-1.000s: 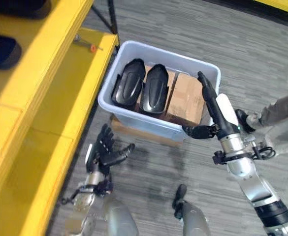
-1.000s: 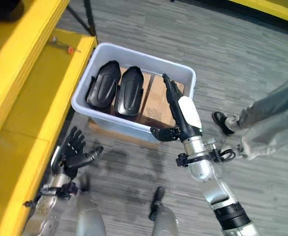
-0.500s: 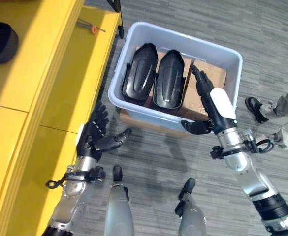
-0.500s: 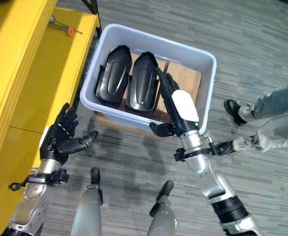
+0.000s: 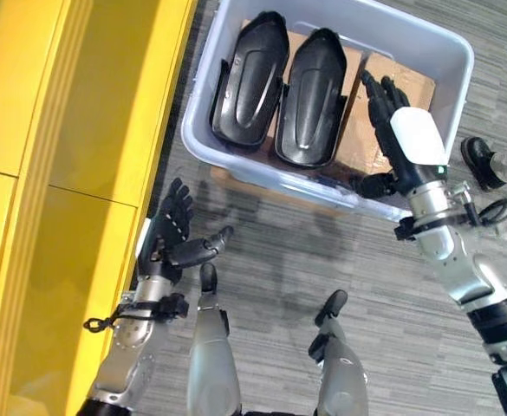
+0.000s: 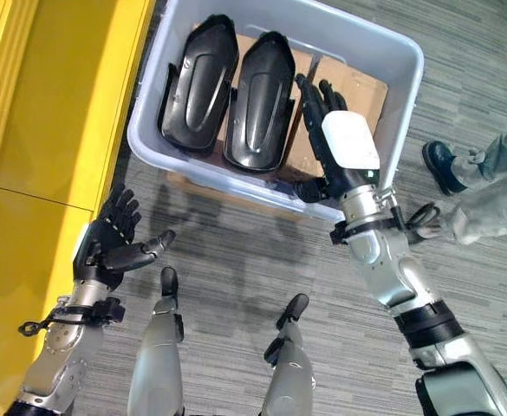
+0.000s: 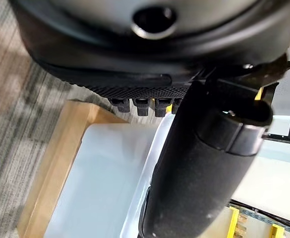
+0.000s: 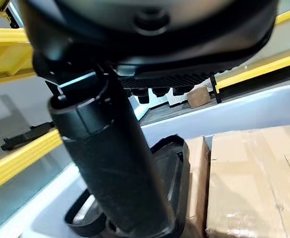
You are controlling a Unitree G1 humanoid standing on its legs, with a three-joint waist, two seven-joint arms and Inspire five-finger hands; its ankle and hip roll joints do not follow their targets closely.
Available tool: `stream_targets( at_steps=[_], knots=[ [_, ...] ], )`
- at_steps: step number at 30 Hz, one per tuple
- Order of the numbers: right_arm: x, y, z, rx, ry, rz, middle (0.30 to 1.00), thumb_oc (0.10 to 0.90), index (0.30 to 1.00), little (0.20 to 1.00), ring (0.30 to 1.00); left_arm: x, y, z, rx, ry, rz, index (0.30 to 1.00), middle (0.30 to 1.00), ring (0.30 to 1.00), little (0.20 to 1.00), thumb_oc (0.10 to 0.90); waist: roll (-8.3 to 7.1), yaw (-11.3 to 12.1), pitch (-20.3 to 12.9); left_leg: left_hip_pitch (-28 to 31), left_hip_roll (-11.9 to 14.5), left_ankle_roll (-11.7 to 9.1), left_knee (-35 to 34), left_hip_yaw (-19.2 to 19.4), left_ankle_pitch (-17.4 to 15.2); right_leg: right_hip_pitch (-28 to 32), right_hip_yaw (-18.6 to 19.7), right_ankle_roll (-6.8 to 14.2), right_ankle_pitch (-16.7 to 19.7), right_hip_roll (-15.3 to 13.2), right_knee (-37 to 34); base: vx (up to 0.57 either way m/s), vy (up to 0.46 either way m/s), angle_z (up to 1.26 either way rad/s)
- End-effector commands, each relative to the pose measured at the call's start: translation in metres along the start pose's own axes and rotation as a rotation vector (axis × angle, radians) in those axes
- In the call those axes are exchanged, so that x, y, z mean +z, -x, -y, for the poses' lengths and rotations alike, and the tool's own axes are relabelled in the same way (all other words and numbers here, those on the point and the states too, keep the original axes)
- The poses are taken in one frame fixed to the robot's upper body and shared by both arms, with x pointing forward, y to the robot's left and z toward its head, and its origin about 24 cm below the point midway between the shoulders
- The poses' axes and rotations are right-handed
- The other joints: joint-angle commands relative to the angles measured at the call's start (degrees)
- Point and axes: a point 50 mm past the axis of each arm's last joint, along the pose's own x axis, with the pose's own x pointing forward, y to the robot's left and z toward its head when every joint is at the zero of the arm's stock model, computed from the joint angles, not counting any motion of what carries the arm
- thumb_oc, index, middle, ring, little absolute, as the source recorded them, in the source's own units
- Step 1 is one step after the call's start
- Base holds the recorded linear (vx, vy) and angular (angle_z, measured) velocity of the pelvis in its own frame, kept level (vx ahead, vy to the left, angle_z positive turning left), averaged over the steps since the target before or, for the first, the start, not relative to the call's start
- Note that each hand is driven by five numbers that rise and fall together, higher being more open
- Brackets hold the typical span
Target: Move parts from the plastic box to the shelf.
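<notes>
Left eye view has both parts [image 5: 251, 82] lying side by side in the box [image 5: 444, 43] on the floor, the open right robot hand [image 5: 400, 130] reaching in, the open left robot hand [image 5: 171, 243] empty near the shelf [image 5: 80, 130], so nothing looks moved.

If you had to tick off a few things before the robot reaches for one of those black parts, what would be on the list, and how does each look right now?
1. Parts ready in the plastic box: ok, two black parts lie side by side beside a cardboard box.
2. Right hand free: ok, open, fingers straight over the cardboard box, holding nothing.
3. Left hand free: ok, open, above the floor between the plastic box and the shelf.
4. Room on the yellow shelf: ok, the near surface looks bare.
5. Surroundings: not ok, a person's shoe stands close to the right arm.
</notes>
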Motion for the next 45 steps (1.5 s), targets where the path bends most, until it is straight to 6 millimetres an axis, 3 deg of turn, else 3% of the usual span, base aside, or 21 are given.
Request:
stream_targets(
  at_steps=[1, 7, 27, 45],
  knots=[
    [0.018, -0.028, 0.051, -0.214, 0.108, 0.135, 1.0, 0.9, 1.0, 1.0, 1.0, 0.04, 0.0, 0.013, -0.059, 0.056, 0.209, 1.0, 1.0, 1.0, 1.0, 0.9, -0.21, 1.12, -1.69, 2.73, 3.14, -1.85, -4.52, 1.28, 3.12, 1.97, -0.02, 3.74, -2.29, -4.13, 5.2, 0.0, -0.036, 0.0],
    [0.012, -0.049, 0.073, -0.242, 0.255, 0.128, 1.0, 0.9, 1.0, 1.0, 1.0, 0.04, -0.002, 0.012, -0.056, 0.045, 0.216, 1.0, 1.0, 1.0, 1.0, 0.9, 0.28, 1.52, -0.53, 0.73, 3.37, -2.29, -5.18, 0.83, 3.84, -0.43, 0.02, 3.58, -2.66, -3.73, 5.8, 0.0, -0.023, 0.02],
    [0.018, -0.082, 0.059, -0.172, 0.329, 0.107, 1.0, 0.9, 1.0, 1.0, 1.0, 0.042, -0.003, 0.016, -0.032, 0.097, 0.245, 1.0, 1.0, 1.0, 1.0, 0.9, 2.18, 2.34, -0.53, -8.38, 2.65, -2.23, -5.42, -0.58, 4.77, -8.78, -0.59, 3.29, -2.55, -3.55, 6.84, 0.0, -0.003, 0.02],
    [0.008, -0.082, 0.042, -0.178, 0.204, 0.006, 1.0, 0.9, 1.0, 1.0, 1.0, 0.041, -0.009, 0.02, -0.02, 0.116, 0.251, 1.0, 1.0, 1.0, 1.0, 0.9, 1.86, 1.65, -0.53, -7.22, 2.21, -1.75, -5.67, -0.37, 4.07, -8.01, -0.8, 3.15, -2.78, -3.42, 6.86, 0.0, 0.004, 0.02]
  ],
)
